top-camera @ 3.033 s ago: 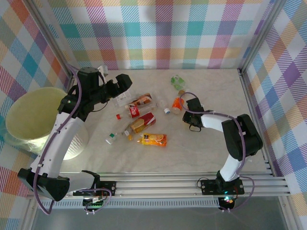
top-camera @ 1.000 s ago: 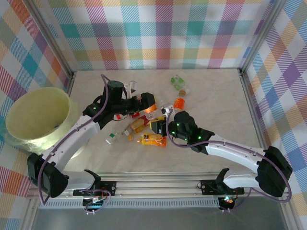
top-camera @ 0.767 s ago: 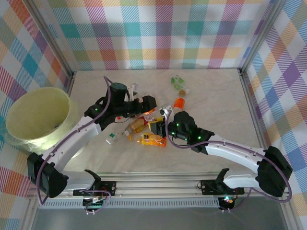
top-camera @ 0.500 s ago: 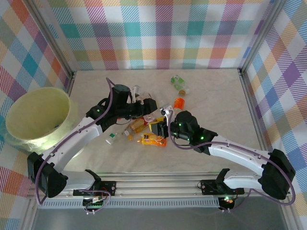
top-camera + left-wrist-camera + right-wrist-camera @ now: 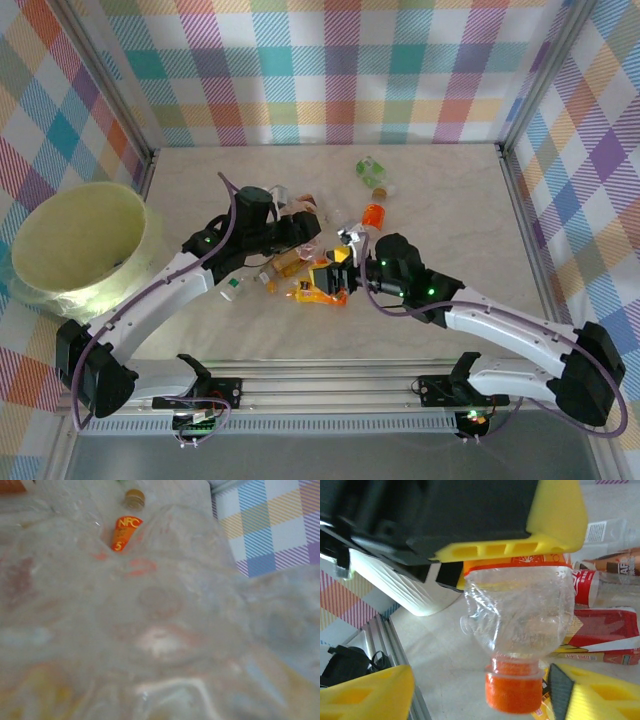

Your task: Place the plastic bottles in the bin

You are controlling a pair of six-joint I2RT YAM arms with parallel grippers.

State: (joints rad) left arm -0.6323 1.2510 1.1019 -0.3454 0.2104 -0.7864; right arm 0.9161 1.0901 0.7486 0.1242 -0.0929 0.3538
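A crushed clear plastic bottle (image 5: pixel 520 615) with an orange cap and orange label hangs cap-down in the right wrist view. Its labelled end sits under the left gripper's yellow finger (image 5: pixel 510 547), which is closing on it. My right gripper (image 5: pixel 480 682) is open, with its yellow fingers well apart on either side of the cap and not touching it. From above, the left gripper (image 5: pixel 305 230) and right gripper (image 5: pixel 335 272) meet over the bottle pile. Blurred clear plastic (image 5: pixel 160 620) presses against the left wrist camera. The pale yellow-green bin (image 5: pixel 80 240) stands at the far left.
Loose bottles lie under and around the grippers: a brown-labelled one (image 5: pixel 288 262), an orange one (image 5: pixel 320 292), a small green-capped one (image 5: pixel 232 290), an orange one (image 5: pixel 372 215) and a green-labelled one (image 5: pixel 370 170). Metal frame rails border the table.
The right gripper, shut on the orange-capped bottle a few seconds ago, has opened. The left gripper is closing on that bottle's other end and has shifted slightly right.
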